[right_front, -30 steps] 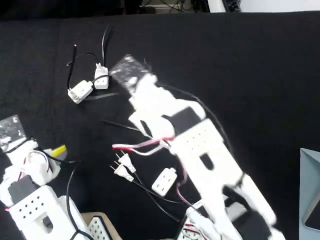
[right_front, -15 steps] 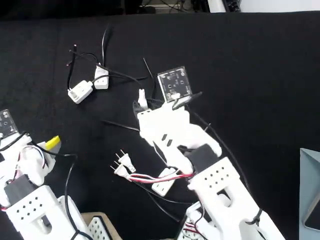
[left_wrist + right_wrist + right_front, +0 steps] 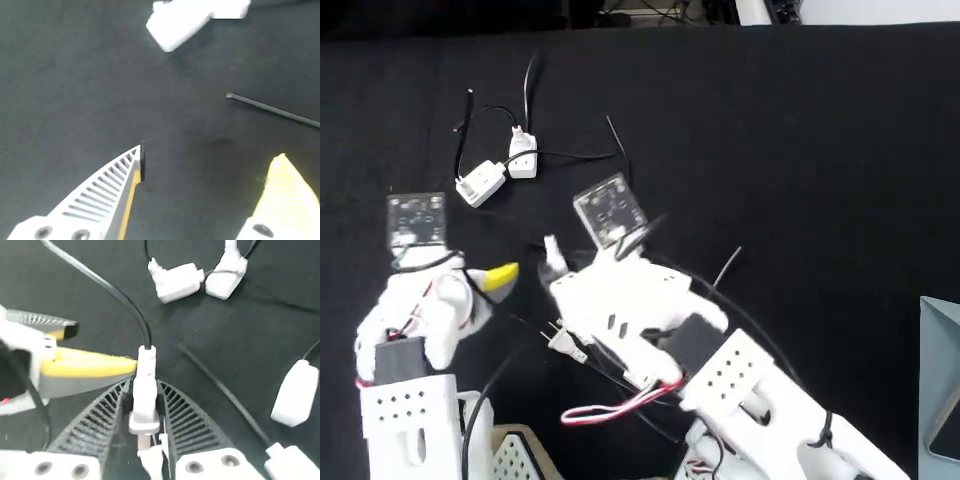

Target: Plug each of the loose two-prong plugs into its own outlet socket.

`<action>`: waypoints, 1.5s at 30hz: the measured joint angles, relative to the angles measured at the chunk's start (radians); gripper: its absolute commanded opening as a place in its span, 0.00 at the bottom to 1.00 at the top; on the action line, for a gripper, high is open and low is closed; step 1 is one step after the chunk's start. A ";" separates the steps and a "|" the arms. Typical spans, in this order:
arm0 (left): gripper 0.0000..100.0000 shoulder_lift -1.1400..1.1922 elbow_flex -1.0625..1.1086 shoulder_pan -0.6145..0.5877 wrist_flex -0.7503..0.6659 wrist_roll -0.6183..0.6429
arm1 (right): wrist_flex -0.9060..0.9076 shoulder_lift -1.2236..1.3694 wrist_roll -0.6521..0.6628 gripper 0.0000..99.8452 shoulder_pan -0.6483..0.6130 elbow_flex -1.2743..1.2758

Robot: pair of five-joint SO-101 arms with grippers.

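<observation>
Right tool (image 3: 144,383) clamps a white plug (image 3: 144,407) (left tool (image 3: 210,152) gapes apart).

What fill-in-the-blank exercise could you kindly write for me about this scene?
The right tool is ___ on the white plug.
The left tool stands ___, holding nothing.
The plug's cord is ___ in colour.
Missing words: shut; open; black.

2 white arms (image 3: 740,385), yellow-fingered left claw (image 3: 210,152)
</observation>
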 measured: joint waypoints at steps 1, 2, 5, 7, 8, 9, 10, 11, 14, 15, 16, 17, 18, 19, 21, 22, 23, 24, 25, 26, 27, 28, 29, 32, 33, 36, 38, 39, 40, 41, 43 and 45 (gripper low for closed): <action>0.38 0.000 0.000 0.020 0.000 0.000 | 0.000 0.000 0.011 0.01 -0.014 0.009; 0.38 0.000 0.000 0.040 0.000 0.000 | 0.000 0.000 0.021 0.01 -0.029 0.020; 0.38 0.000 0.000 0.094 0.000 0.000 | 0.000 0.000 0.057 0.01 -0.057 0.049; 0.38 0.000 0.000 0.117 0.000 0.000 | 0.000 0.000 0.078 0.01 -0.071 0.063; 0.38 0.000 0.000 0.129 0.000 0.000 | 0.000 0.000 0.089 0.01 -0.077 0.068; 0.38 0.000 0.000 0.138 0.000 0.000 | 0.000 0.000 0.101 0.01 -0.080 0.074; 0.38 0.000 0.000 0.147 0.000 0.000 | 0.000 0.000 0.114 0.01 -0.080 0.080; 0.38 0.000 -0.006 0.150 0.000 0.000 | 0.000 0.000 0.121 0.01 -0.080 0.081; 0.38 0.000 -0.038 0.152 0.000 0.000 | 0.000 -0.002 0.130 0.01 -0.080 0.097; 0.38 0.000 -0.046 0.153 0.000 0.000 | 0.000 -0.003 0.130 0.01 -0.081 0.098; 0.38 0.000 -0.052 0.153 0.000 0.000 | 0.000 -0.003 0.130 0.01 -0.081 0.098; 0.38 0.000 -0.058 0.153 0.000 0.000 | 0.000 -0.003 0.130 0.01 -0.081 0.098; 0.38 0.000 -0.063 0.153 0.000 0.008 | 0.000 -0.003 0.130 0.01 -0.081 0.098; 0.38 0.000 -0.071 0.153 0.000 0.023 | -0.002 -0.008 0.130 0.01 -0.081 0.100; 0.38 0.000 -0.081 0.153 0.000 0.048 | -0.002 -0.011 0.130 0.01 -0.081 0.106; 0.38 0.000 -0.086 0.153 0.000 0.052 | -0.002 -0.011 0.130 0.01 -0.081 0.106; 0.38 0.000 -0.086 0.160 0.000 0.055 | -0.002 -0.011 0.130 0.01 -0.081 0.106; 0.38 0.000 -0.086 0.169 0.000 0.055 | -0.002 -0.011 0.130 0.01 -0.080 0.106; 0.38 0.000 -0.086 0.180 0.000 0.055 | -0.002 -0.011 0.130 0.01 -0.074 0.107; 0.38 0.000 -0.089 0.190 0.003 0.055 | -0.002 -0.011 0.130 0.01 -0.066 0.107; 0.38 0.000 -0.095 0.203 0.015 0.055 | -0.002 -0.011 0.130 0.01 -0.058 0.107; 0.38 0.000 -0.104 0.216 0.026 0.057 | -0.002 -0.011 0.130 0.01 -0.049 0.107; 0.38 -0.005 -0.115 0.230 0.041 0.058 | -0.002 -0.011 0.130 0.01 -0.043 0.107; 0.38 -0.046 -0.143 0.269 0.092 0.061 | -0.002 -0.011 0.130 0.01 -0.026 0.110; 0.38 -0.069 -0.147 0.282 0.109 0.064 | -0.002 -0.011 0.130 0.01 -0.020 0.121; 0.38 -0.152 -0.149 0.327 0.155 0.064 | -0.002 -0.011 0.130 0.01 -0.014 0.137; 0.38 -0.203 -0.149 0.348 0.180 0.064 | -0.002 -0.011 0.130 0.01 -0.014 0.137; 0.38 -0.229 -0.149 0.356 0.187 0.064 | -0.002 -0.011 0.130 0.01 -0.014 0.138; 0.38 -0.249 -0.149 0.361 0.189 0.064 | -0.002 -0.011 0.130 0.01 -0.014 0.140; 0.38 -0.265 -0.149 0.364 0.192 0.064 | -0.002 -0.011 0.130 0.01 -0.014 0.140; 0.38 -0.292 -0.137 0.364 0.192 0.064 | -0.002 -0.011 0.130 0.01 -0.014 0.140; 0.38 -0.295 -0.135 0.364 0.192 0.064 | -0.002 -0.011 0.130 0.01 -0.014 0.140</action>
